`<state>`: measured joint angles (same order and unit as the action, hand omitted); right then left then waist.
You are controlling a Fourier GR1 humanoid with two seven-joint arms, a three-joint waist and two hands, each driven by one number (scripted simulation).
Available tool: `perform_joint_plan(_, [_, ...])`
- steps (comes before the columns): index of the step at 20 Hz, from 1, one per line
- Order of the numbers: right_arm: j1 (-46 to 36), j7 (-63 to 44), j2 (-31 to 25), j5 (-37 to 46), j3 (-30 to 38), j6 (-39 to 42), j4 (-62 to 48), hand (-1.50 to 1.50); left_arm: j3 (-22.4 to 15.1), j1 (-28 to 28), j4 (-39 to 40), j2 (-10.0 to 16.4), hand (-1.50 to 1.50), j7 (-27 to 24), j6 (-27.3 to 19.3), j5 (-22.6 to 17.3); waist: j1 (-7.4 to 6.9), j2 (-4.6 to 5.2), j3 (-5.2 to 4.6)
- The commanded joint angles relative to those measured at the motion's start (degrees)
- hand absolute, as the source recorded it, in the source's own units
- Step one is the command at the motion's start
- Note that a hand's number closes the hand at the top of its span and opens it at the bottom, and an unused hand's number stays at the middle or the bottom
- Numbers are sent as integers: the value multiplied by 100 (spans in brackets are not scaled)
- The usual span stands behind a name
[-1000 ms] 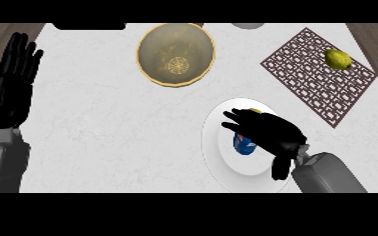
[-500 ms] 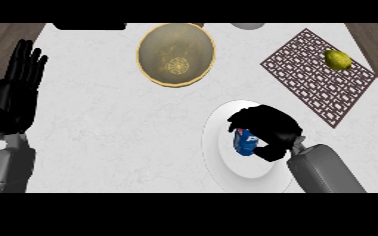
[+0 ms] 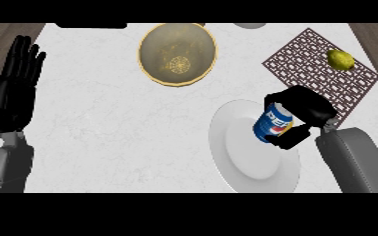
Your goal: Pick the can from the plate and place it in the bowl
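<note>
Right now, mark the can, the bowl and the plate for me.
can (image 3: 273, 122), head view, on its blue label side.
bowl (image 3: 159, 47), head view, on its inner wall, left of centre.
plate (image 3: 247, 157), head view, on its bare white surface, lower left part.

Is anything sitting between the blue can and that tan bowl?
In the head view, only the white plate's rim and bare marbled counter separate the blue soda can from the round tan bowl.

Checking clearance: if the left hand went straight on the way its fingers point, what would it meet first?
Nothing that shows: the left hand points at the counter's far edge, and the way there looks free, though height is unclear.
</note>
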<state>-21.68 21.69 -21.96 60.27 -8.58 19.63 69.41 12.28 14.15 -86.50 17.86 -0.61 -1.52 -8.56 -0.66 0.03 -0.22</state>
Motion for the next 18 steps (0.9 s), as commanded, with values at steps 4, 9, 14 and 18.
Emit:
perform_joint_plan(4, [-821, -550, -1244, -98, 1644, -162, -1948, 150, -82, 120, 34, -73, 0, -16, -10, 27, -195, 146, 44])
perform_joint_plan(9, [-1681, -85, -1547, 187, 1769, -998, -3524, 150, -114, 188, 286, -92, 0, -186, 131, 20, -240, 122, 41])
perform_joint_plan(14, [-2275, -32, -1748, 96, 2081, -1507, -3819, 150, -21, 2, 159, -50, 0, -263, 138, 25, -133, 54, 31])
perform_joint_plan(18, [-2697, 615, -1861, -189, 2196, -1144, -3913, 150, -68, 440, 209, -47, 0, 234, -63, 69, -38, 31, 29])
